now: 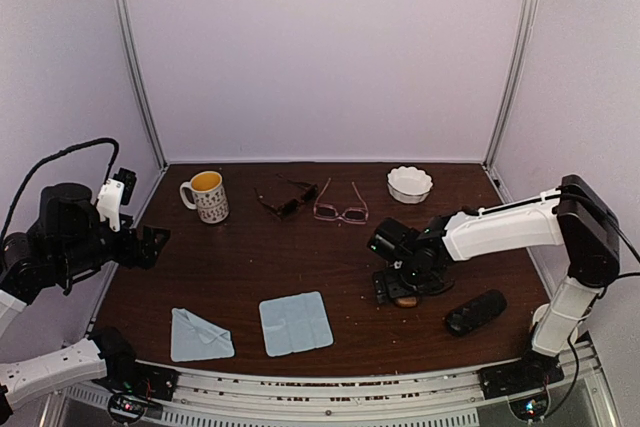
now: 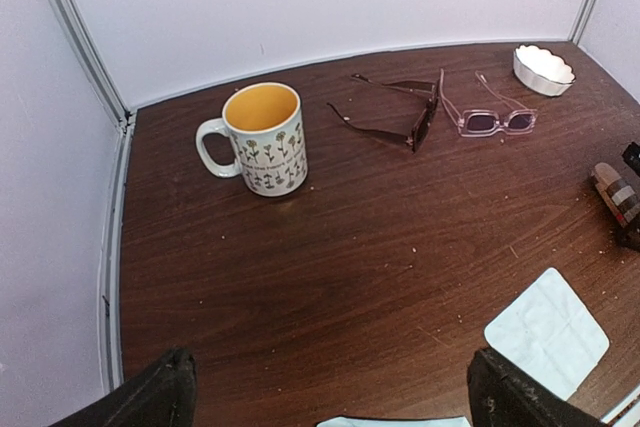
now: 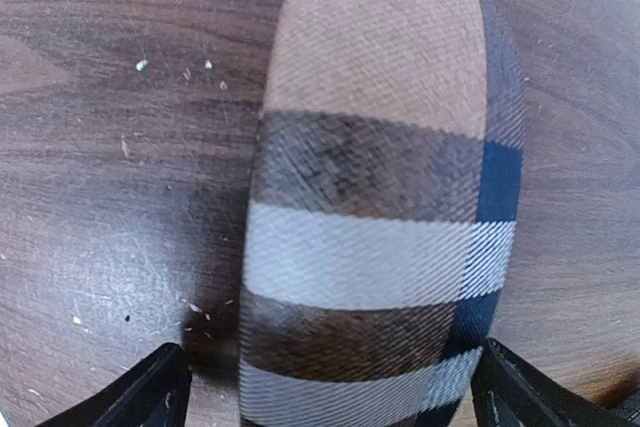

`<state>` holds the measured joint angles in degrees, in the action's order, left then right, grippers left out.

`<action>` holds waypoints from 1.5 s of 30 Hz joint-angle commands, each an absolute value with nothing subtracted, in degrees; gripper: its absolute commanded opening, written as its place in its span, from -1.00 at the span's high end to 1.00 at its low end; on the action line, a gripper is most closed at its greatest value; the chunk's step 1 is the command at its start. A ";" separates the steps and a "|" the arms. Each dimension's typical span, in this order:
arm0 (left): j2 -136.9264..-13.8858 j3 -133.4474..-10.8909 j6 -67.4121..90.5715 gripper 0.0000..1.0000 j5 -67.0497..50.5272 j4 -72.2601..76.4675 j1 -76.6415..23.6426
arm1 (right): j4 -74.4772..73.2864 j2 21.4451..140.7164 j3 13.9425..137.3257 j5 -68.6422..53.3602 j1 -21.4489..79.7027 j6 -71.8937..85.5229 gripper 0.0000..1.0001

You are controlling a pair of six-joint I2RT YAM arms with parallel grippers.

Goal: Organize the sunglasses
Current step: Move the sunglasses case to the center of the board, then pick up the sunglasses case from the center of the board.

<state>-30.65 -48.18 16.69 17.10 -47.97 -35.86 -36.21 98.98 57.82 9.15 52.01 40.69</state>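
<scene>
Top view: striped case [image 1: 406,300] mostly hidden under right gripper [image 1: 398,292]; only tan sliver shows. Left arm [image 1: 50,237] cut by left edge.
Right wrist view: near end of striped case cut by bottom edge; fingers [image 3: 150,392] cropped at bottom corners.
Left wrist view: left gripper [image 2: 330,397] cropped at bottom edge; striped case cut by right edge; near cloth [image 2: 395,422] shows as sliver only.

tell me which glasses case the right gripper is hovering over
The tan striped case, lying directly below the open right gripper, between its fingers. The black case lies apart, further right in the top view, with nothing over it.
</scene>
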 commanded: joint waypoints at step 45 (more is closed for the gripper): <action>-30.64 -47.72 16.10 -0.95 16.83 -45.49 -36.12 | -26.99 94.14 52.93 3.75 44.26 40.09 -0.66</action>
